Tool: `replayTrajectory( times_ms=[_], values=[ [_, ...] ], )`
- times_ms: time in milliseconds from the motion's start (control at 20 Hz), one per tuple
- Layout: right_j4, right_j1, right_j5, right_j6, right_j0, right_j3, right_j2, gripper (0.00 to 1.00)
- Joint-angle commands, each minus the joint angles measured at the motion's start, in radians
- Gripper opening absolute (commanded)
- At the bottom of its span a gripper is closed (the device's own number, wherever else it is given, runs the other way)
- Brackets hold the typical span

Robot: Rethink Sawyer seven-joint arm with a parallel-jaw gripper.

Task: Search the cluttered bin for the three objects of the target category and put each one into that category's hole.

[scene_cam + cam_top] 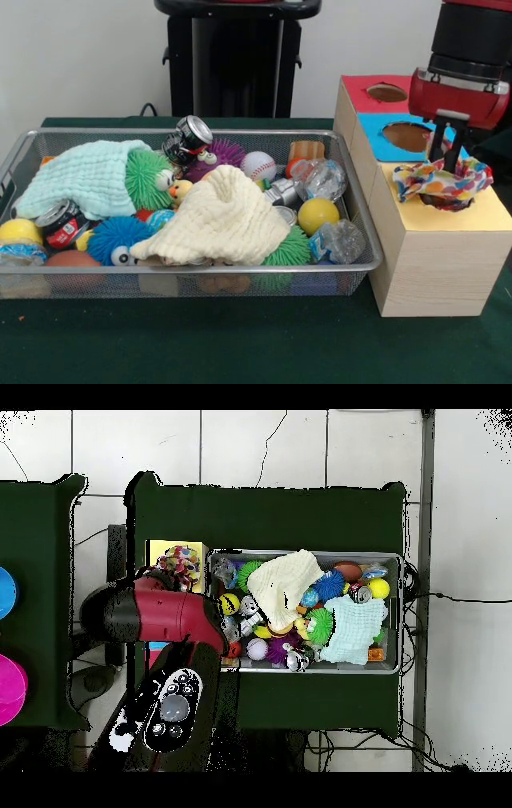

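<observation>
My fingers [450, 157] hang over the yellow-topped box [436, 264], black tips sunk into the middle of a spotted cloth [442, 181]; cannot tell whether they are clamped on the fabric or slightly apart inside it. The cloth lies bunched and cupped over the hole, which it hides almost wholly; only a dark rim shows beneath its near edge. From overhead the same cloth [179, 564] shows on the yellow top, just beside the bin's short wall, my red arm [160, 616] covering the boxes behind it. The wire bin [364, 240] sits on the green table [240, 344], touching or just beside the box. Inside: mint-green towel [84, 180] at the left, cream waffle towel [224, 218] heaped in the middle, yellow ball [318, 214], baseball [258, 166], soda can [188, 140]. No other spotted cloth shows among the clutter.
</observation>
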Motion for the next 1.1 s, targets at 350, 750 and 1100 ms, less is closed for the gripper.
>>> replayTrajectory(
  times_ms=[350, 750, 1100],
  values=[
    [-0.081, 0.127, 0.02, 0.059, -0.039, -0.069, 0.137, 0.0],
    [-0.082, 0.184, -0.065, 0.012, -0.142, -0.081, 0.296, 0.0],
    [-0.012, 0.256, -0.023, 0.175, -0.098, -0.119, 0.236, 0.0]
  ],
)
